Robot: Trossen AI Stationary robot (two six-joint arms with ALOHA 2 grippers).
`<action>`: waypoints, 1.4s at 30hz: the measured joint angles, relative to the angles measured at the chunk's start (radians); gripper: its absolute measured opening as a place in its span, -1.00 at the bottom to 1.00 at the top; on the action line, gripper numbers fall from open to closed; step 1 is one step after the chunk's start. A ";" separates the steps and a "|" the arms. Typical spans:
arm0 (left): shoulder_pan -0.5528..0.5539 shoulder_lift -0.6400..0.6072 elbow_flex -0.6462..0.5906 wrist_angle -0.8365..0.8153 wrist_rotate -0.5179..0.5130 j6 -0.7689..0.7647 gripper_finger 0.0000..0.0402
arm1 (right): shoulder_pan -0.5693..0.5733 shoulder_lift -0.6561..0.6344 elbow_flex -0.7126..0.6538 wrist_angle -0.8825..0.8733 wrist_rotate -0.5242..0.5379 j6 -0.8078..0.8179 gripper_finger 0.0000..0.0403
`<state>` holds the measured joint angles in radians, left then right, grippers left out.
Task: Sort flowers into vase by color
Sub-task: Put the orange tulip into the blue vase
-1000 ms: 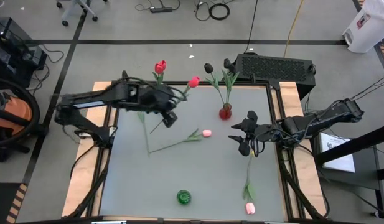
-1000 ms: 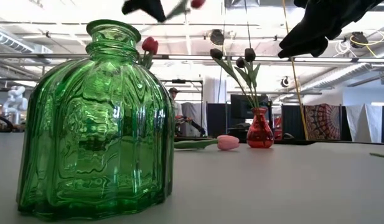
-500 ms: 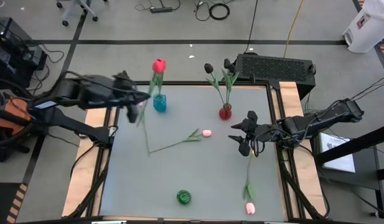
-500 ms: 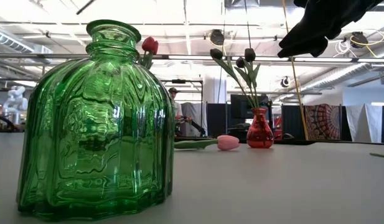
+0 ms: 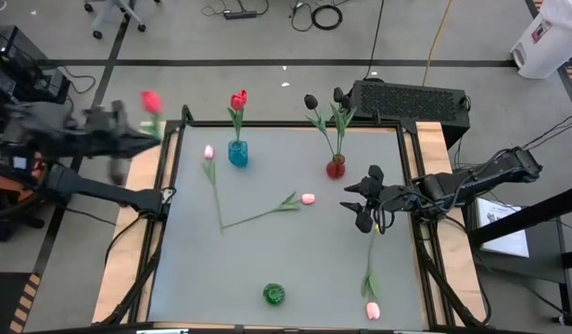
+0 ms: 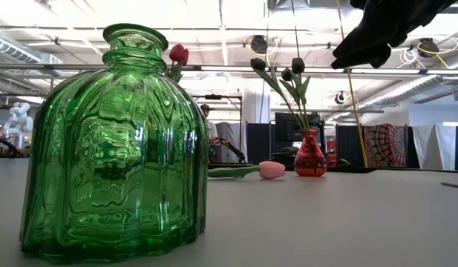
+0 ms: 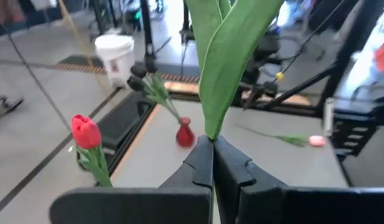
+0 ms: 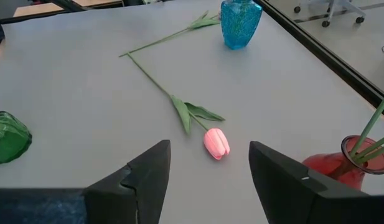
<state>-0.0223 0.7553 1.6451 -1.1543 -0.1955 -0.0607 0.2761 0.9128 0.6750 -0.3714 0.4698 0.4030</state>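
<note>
A: What's changing on the bench (image 5: 295, 260)?

B: The left hand (image 7: 211, 163) is swinging out past nine o'clock, pinched shut on a red flower (image 5: 151, 101) it was carrying over the blue vase (image 5: 237, 153).

A: So it's not sorted yet. The right hand (image 8: 209, 163)?

B: Hanging half open and empty at three o'clock.

Robotics lab: floor cables (image 5: 313, 14), partitioned bays (image 6: 377, 144).

Grey floor (image 5: 267, 42) — cables (scattered).
</note>
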 joint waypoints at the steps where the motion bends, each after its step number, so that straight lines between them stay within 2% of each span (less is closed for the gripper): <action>1: 0.000 -0.027 0.001 -0.009 0.012 0.006 -1.00 | 0.000 0.000 0.000 0.000 0.000 0.000 0.04; 10: 0.000 -0.220 -0.080 -0.014 0.039 0.043 -1.00 | 0.000 0.000 0.000 0.000 0.000 0.000 0.04; 17: 0.000 -0.372 -0.258 0.001 0.021 0.043 -1.00 | 0.000 0.000 0.000 0.000 0.000 0.000 0.04; 25: 0.000 -0.547 -0.573 0.298 0.004 0.041 -1.00 | 0.000 0.000 0.000 0.000 0.000 0.000 0.04; 34: 0.000 -0.586 -0.895 0.570 -0.075 0.015 -1.00 | 0.000 0.000 0.000 0.000 0.000 0.000 0.04; 38: 0.000 -0.586 -1.013 0.751 -0.150 0.016 -1.00 | 0.000 0.000 0.000 0.000 0.000 0.000 0.04; 42: 0.002 -0.586 -1.104 0.873 -0.286 0.016 -1.00 | 0.000 0.000 0.000 0.000 0.000 0.000 0.04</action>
<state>-0.0203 0.1688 0.5411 -0.2811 -0.4819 -0.0451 0.2764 0.9129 0.6750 -0.3717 0.4698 0.4030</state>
